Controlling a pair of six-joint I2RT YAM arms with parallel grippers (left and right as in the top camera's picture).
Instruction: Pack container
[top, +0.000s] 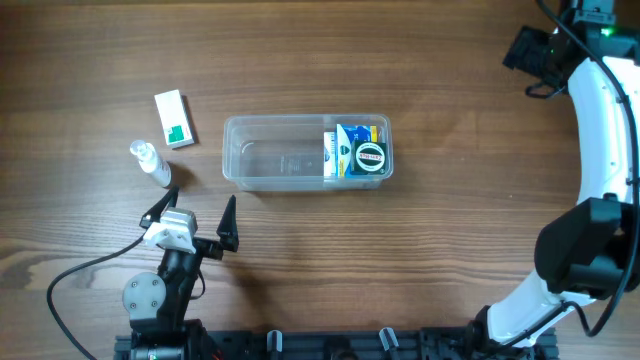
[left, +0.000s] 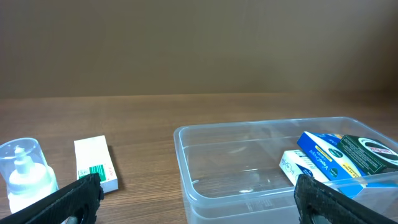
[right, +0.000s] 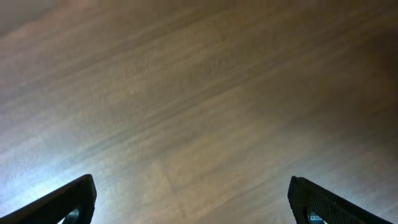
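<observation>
container: clear rectangular plastic tub with rounded corners (top: 275, 155), mid-counter, long axis running left-right across the robot's front
contents: blue-and-white cartons and a dark green round-labelled item (top: 357, 150), all crowded into its right end; the left part is bare
counter: brown wood-grain surface (top: 450, 200)
loose items: small white box with green mark (top: 174, 119) and small white pump bottle (top: 152, 163), both outside the tub off its left end, apart from each other
box axis: long side points roughly away from the robot, slightly angled
bottle pose: looks upright in the left wrist view, clear cap on top
left gripper: (top: 198, 212) released, jaws spread wide, nothing between them; sits on the near side of the tub's left end
key relation: bottle lies just ahead of the left gripper's outer finger, box farther ahead and a bit left; tub ahead and to its right
right gripper: (right: 189, 196) released and holding nothing, far back at the right edge, well apart from everything; its camera shows only bare wood
nearer arm: left, clearly
judged next move: left arm takes the bottle or the box, then carries it right into the tub's free left part
risk: bottle is narrow and may tip if a finger clips it
</observation>
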